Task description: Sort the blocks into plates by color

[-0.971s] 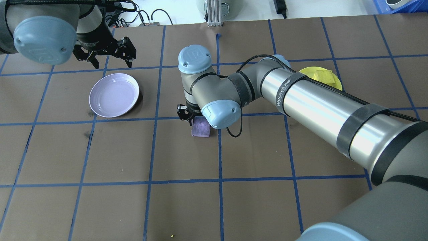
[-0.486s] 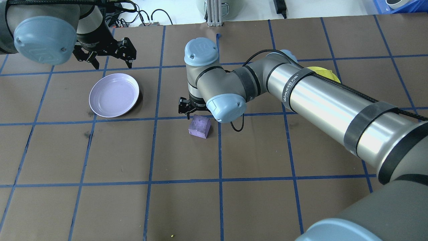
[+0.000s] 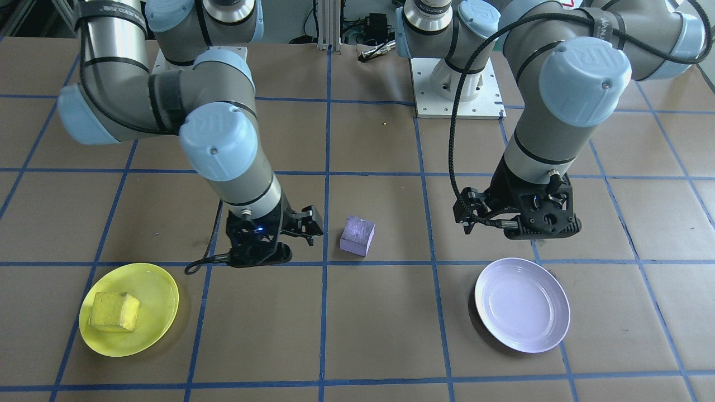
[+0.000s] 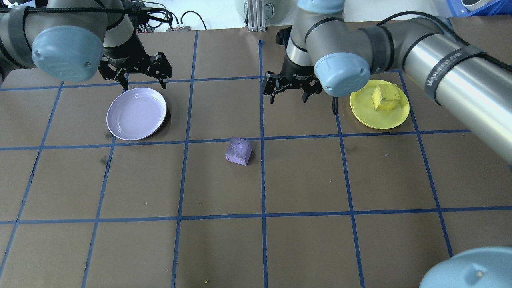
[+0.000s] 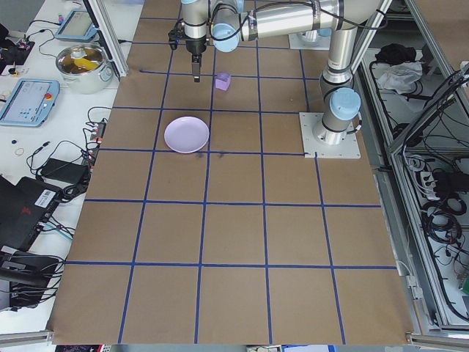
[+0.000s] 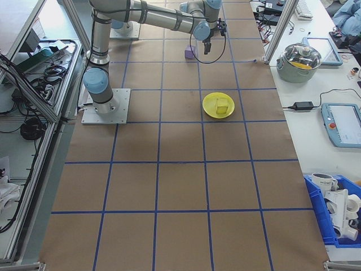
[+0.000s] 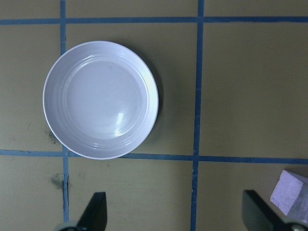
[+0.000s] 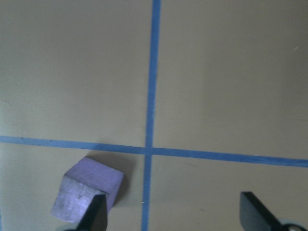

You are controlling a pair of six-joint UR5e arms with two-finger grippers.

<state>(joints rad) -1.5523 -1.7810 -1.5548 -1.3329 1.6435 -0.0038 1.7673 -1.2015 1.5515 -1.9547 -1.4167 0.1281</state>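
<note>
I take the purple block (image 4: 239,151) as my landmark: it sits alone on the brown paper table (image 4: 304,180), just beside a crossing of blue tape lines, between the two plates and nearer the robot's side than either. The lavender plate (image 4: 136,113) lies to its left and is bare; the yellow plate (image 4: 380,105) lies well off to its right with the yellow block (image 4: 385,96) resting inside. From the block, my right gripper (image 4: 289,93) hangs up and away on the far right side, fingers spread and holding nothing; my left gripper (image 4: 141,77) hovers by the near right rim of the lavender plate, also spread and empty. I judge the right one somewhat nearer to the block, though the left stands by the plate the block belongs in. The block is a squat cube turned a little against the tape grid, with no clear long axis, so either pair of faces could be pinched. It looks matte, foam-like, with worn edges; the plates are smooth, shallow and glossy.
</note>
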